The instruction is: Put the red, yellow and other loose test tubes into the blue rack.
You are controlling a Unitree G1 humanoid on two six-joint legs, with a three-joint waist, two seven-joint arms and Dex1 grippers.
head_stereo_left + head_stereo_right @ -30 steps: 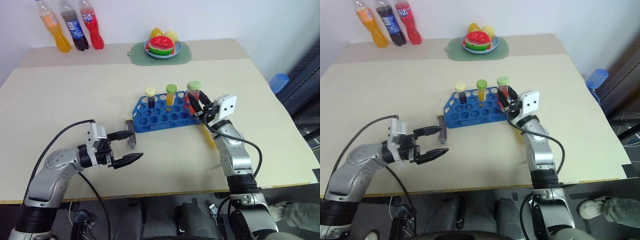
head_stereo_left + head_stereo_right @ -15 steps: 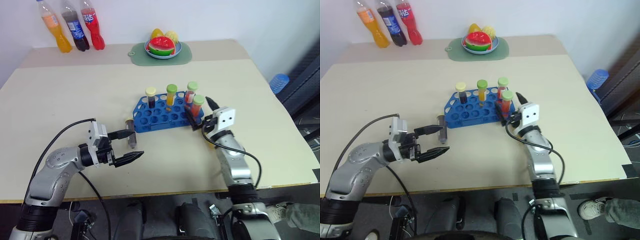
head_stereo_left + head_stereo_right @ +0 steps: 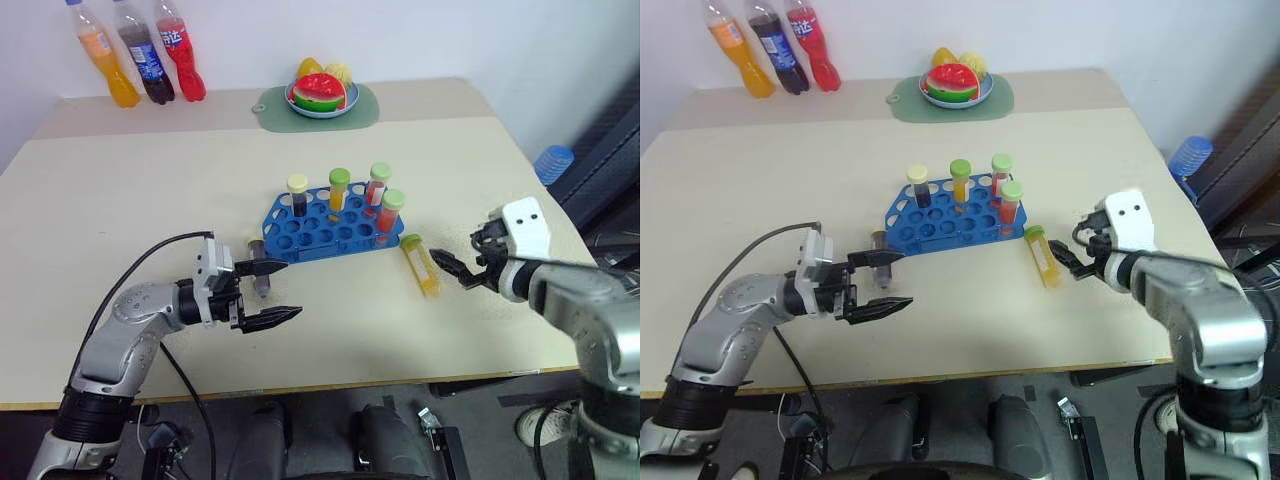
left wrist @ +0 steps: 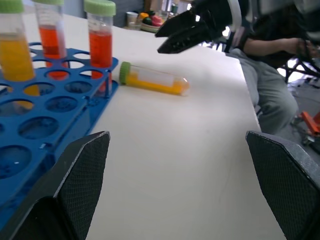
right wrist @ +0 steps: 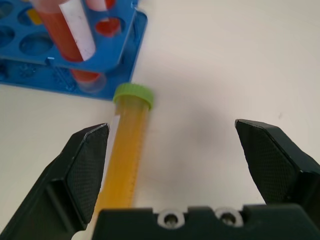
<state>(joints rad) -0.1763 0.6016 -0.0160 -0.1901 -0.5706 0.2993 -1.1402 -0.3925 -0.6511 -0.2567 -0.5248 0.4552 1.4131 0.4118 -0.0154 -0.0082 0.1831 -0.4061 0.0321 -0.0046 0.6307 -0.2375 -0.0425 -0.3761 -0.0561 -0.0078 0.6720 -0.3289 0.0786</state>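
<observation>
The blue rack [image 3: 322, 231] lies mid-table and holds several capped tubes upright: one dark with a cream cap [image 3: 298, 196], one yellow [image 3: 340, 190] and two red [image 3: 391, 212] with green caps. A loose yellow tube [image 3: 422, 268] lies flat on the table just right of the rack. My right gripper [image 3: 451, 270] is open beside it, the tube [image 5: 125, 145] lying near one finger. A loose dark tube [image 3: 263, 285] lies left of the rack, partly behind the far finger of my open, empty left gripper [image 3: 294, 289].
Three soda bottles [image 3: 140, 62] stand at the table's far left corner. A green mat with a fruit plate [image 3: 320, 98] is at the back centre. A seated person [image 4: 270, 75] appears in the left wrist view beyond the table.
My right gripper set a red tube into the rack's front right hole, opened, and pulled back to the right beside the lying yellow tube. The left arm has hardly moved.
</observation>
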